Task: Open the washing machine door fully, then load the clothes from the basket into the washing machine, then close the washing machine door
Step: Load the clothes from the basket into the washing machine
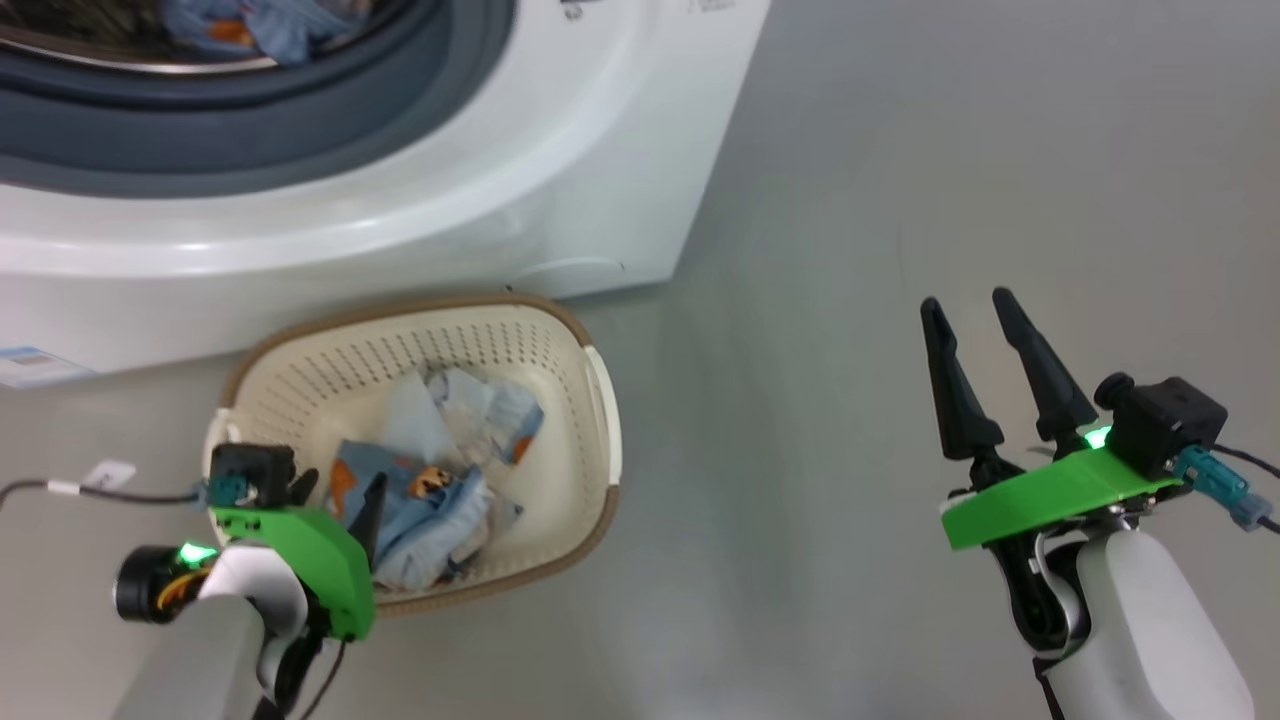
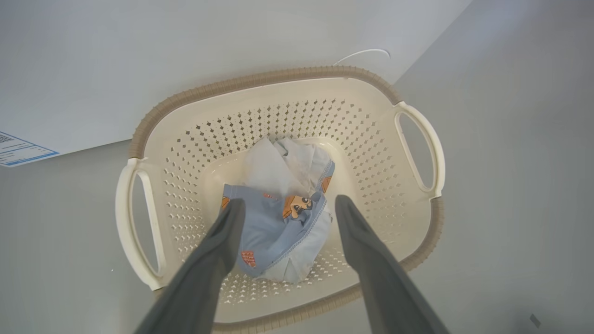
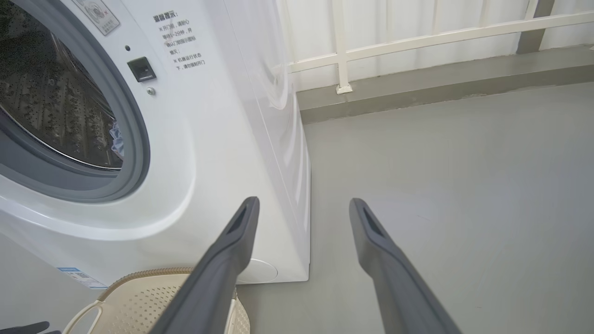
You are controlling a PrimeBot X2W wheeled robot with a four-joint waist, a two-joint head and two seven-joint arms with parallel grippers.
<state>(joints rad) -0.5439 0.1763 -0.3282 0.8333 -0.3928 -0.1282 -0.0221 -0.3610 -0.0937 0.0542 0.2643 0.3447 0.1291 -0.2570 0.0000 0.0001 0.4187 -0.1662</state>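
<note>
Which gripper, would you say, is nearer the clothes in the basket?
Left: the left gripper hangs open above the clothes; the right gripper is off over the floor.

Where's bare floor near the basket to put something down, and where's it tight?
Free: the floor between basket and right gripper, and the floor right of the washing machine, up to the railing. Tight: the basket sits close to the machine; inside it, clothes cover the middle, with the open left gripper over them.

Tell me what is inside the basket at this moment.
A crumpled heap of light-blue clothes with orange cartoon prints and white parts lies on the floor of the basket. How many pieces cannot be told: the lower ones are covered.
</note>
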